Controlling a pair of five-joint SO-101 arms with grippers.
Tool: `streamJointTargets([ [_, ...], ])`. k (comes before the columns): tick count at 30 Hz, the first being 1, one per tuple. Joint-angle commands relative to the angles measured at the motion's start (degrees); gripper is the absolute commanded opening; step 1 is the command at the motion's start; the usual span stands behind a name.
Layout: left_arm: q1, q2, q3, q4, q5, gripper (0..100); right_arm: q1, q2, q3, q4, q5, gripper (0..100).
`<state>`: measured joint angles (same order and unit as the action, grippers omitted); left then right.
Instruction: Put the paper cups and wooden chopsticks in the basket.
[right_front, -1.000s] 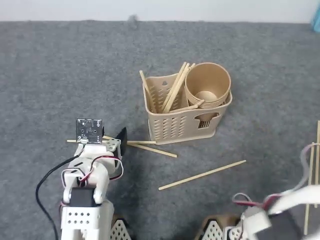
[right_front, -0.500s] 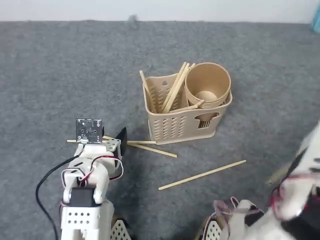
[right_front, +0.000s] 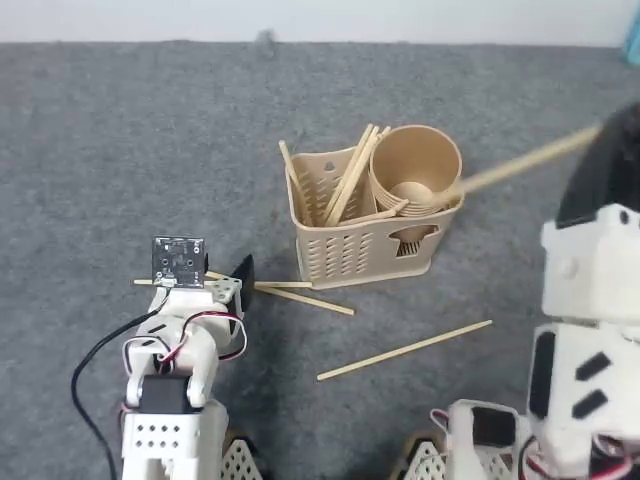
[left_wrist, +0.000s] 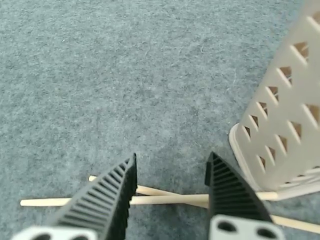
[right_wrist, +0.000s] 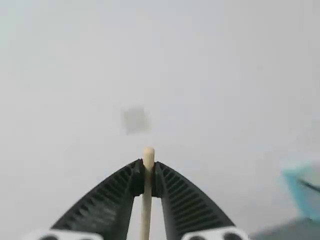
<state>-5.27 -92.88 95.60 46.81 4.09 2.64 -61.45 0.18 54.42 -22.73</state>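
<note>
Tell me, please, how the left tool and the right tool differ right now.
The left tool is open with nothing in it; the right tool is shut on a chopstick. The left tool sits low over two crossed chopsticks on the carpet beside the basket; the right tool hangs high above it. Both are black and ridged.

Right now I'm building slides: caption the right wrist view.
Right tool shut on a wooden chopstick, tip poking just beyond.

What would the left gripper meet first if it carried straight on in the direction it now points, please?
Most likely the two crossed wooden chopsticks lying on the grey carpet, which sit between the jaws of the open left gripper; depth is hard to judge.
</note>
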Motion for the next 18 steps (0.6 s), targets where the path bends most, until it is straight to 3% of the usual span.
streamJointTargets([
  [1,0.3,-0.9,-0.4,0.0,-0.6,21,-6.5,2.7,3.6,-10.9,-0.9,0.9],
  [8,0.4,-0.9,-0.4,0.0,-0.7,21,-12.1,4.7,18.9,-28.2,0.5,0.9],
  [18,0.4,-0.9,-0.4,-0.1,-0.7,21,-21.1,4.3,39.6,-30.5,8.1,1.2],
])
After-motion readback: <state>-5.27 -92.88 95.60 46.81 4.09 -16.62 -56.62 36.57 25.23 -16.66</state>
